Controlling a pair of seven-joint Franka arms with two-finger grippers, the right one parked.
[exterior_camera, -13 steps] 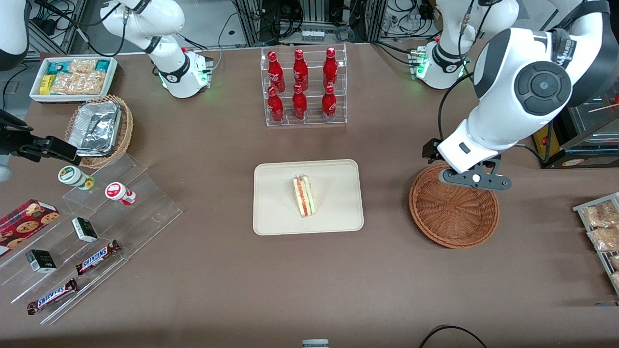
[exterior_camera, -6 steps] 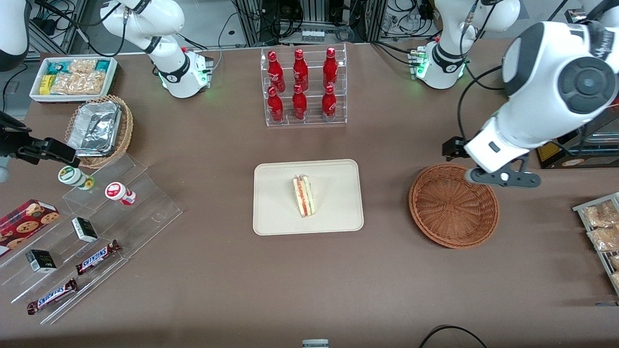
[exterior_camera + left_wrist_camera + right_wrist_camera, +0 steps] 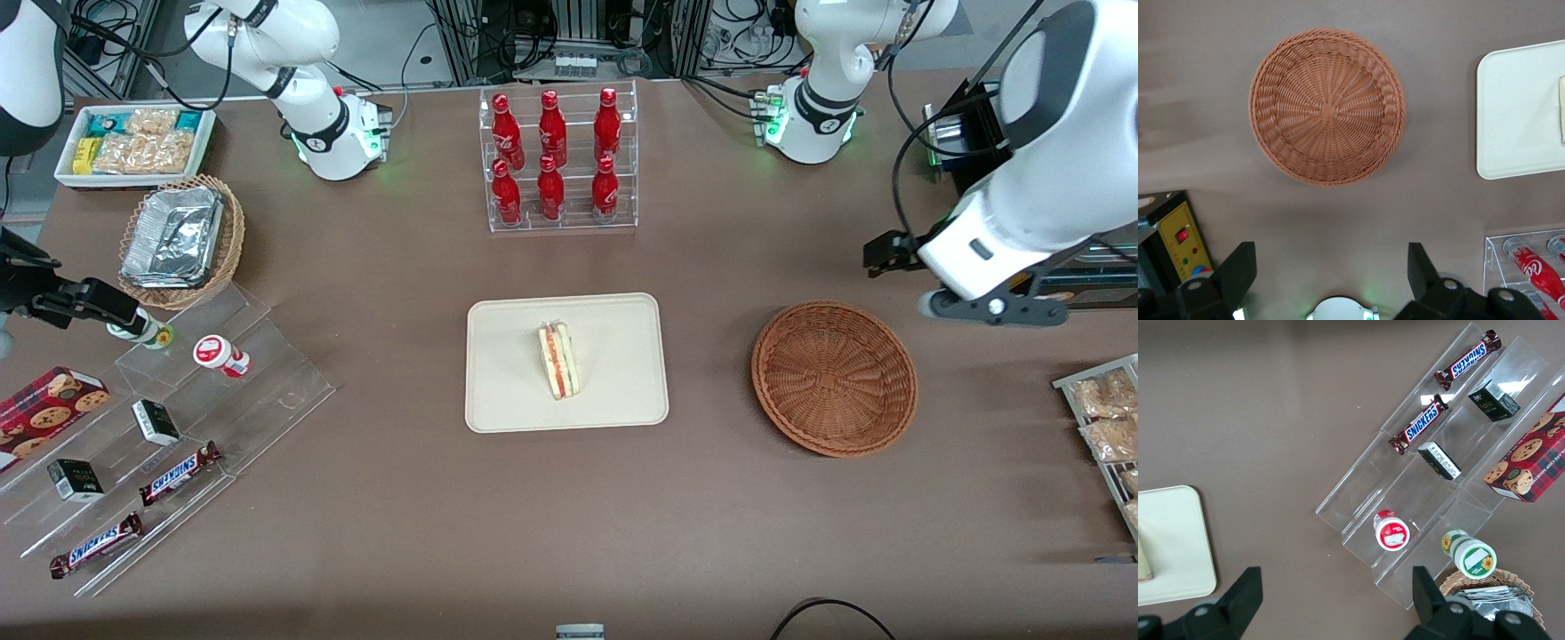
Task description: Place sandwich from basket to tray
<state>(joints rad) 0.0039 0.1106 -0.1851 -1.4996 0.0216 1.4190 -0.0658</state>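
In the front view, the small triangular sandwich (image 3: 558, 361) of pale bread with red and green filling along its cut edge lies near the middle of the flat cream-beige rectangular tray (image 3: 507, 391), which sits mid-table. The round reddish-brown woven wicker basket (image 3: 834, 379) sits on the brown table (image 3: 569, 516) well apart from the tray, toward the working arm's end, with nothing in it. The left arm's gripper (image 3: 989, 308) hangs above the table just off the basket's rim, farther from the camera than the basket; its fingers are hidden under the black flange and white wrist, and part of the arm is cut off by the frame edge. A clear acrylic rack of six red bottles (image 3: 556, 160) stands farther from the camera than the tray, and nothing lies between tray and basket. In the left wrist view, the two dark fingers (image 3: 1237, 275) stand wide apart with nothing between them, high above bare table; the basket shows whole, while the tray (image 3: 1511, 113) is cut off, only a sliver of the sandwich (image 3: 1561, 119) showing at its edge. In the right wrist view, only a corner of the tray (image 3: 1171, 547) appears, well apart from a clear stepped display holding chocolate bars (image 3: 1418, 423).
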